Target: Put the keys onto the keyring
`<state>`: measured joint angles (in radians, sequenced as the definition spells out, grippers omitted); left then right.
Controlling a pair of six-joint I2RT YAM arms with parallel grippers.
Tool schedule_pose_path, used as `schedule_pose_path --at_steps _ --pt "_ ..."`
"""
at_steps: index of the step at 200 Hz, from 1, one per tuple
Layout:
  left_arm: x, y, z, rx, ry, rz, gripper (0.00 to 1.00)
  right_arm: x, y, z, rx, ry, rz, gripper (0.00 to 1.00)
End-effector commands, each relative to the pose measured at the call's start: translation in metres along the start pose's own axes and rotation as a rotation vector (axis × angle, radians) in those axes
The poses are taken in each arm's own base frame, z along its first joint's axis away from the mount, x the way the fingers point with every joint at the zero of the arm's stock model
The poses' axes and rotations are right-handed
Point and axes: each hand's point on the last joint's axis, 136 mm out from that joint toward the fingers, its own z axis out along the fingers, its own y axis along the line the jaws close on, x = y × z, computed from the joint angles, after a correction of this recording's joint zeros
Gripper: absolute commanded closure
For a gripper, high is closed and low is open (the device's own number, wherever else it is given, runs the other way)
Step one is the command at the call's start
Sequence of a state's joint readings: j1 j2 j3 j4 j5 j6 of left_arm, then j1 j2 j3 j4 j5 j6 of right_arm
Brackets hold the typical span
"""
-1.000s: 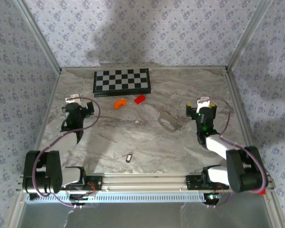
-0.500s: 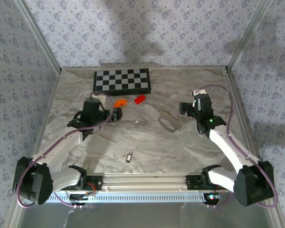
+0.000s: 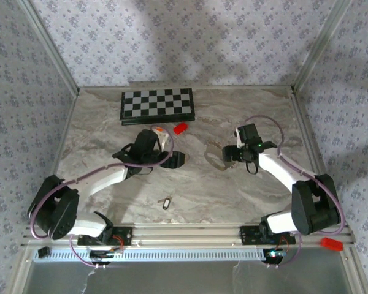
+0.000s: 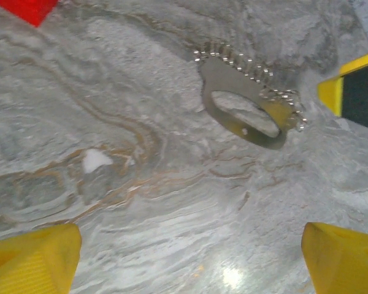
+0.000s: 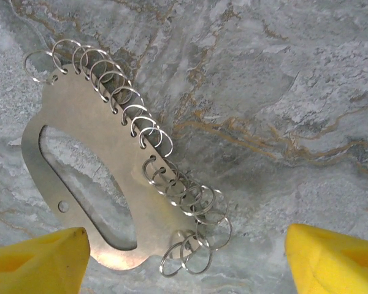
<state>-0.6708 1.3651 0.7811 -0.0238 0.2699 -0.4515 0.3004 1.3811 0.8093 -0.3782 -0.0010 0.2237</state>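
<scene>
Where the two arms meet near the centre of the top view, the keyring lies flat on the marbled surface, just left of the right claw. From the right wrist it fills the left half of the frame: a pale metal oval plate with a long slot and a row of small wire rings strung along its right edge. That claw is released, its yellow fingertips spread to the two lower corners, with the plate's lower end close to the left one. The left claw sits left of centre and is also released. Its wrist view has yellow tips in both lower corners and the keyring at upper right, well apart from them. The keys, a tiny dark oblong, lie alone at lower centre of the top view, apart from both claws. A red block and a checkerboard sit toward the top.
</scene>
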Motion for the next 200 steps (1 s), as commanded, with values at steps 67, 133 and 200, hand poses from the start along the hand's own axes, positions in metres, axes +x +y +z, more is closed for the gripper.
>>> schedule_pose_path --at_steps 67,133,200 --pt "-0.017 -0.062 0.025 0.142 -0.020 0.102 0.11 0.031 0.002 0.004 -0.043 0.037 0.082 0.40" --pt "-0.011 -0.058 0.028 0.136 -0.014 0.099 0.15 0.041 0.011 -0.001 0.006 0.043 0.042 0.58" --pt "-0.007 -0.050 0.021 0.099 -0.024 0.111 0.16 0.036 0.021 0.006 0.106 0.074 -0.057 0.66"
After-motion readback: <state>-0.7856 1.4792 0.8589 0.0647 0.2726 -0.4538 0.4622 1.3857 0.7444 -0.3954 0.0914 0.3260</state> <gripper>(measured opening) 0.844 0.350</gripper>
